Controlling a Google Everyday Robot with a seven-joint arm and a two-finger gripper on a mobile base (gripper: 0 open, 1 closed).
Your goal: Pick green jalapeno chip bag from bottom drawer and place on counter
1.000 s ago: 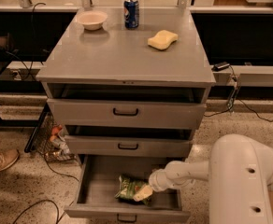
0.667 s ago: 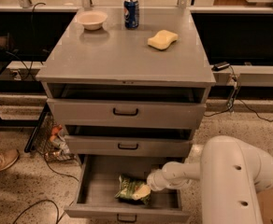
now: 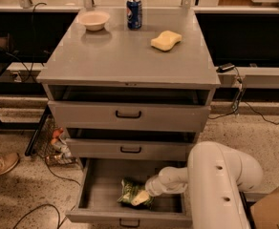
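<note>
Since a second ago the gripper has crept slightly left, and the elbow has swung closer. It now sits low in the open bottom drawer, tip over the green jalapeno chip bag. Most of the bag lies to its left. The gripper is wide open, just starting to close; the bag's long axis: cannot tell. Far above, the counter carries a yellow sponge, a Pepsi can and a bowl.

You look down on a speckled floor with a black cable trailing at the left, a cardboard box at the right and dark benches behind. The hand sits low in the open bottom drawer.
</note>
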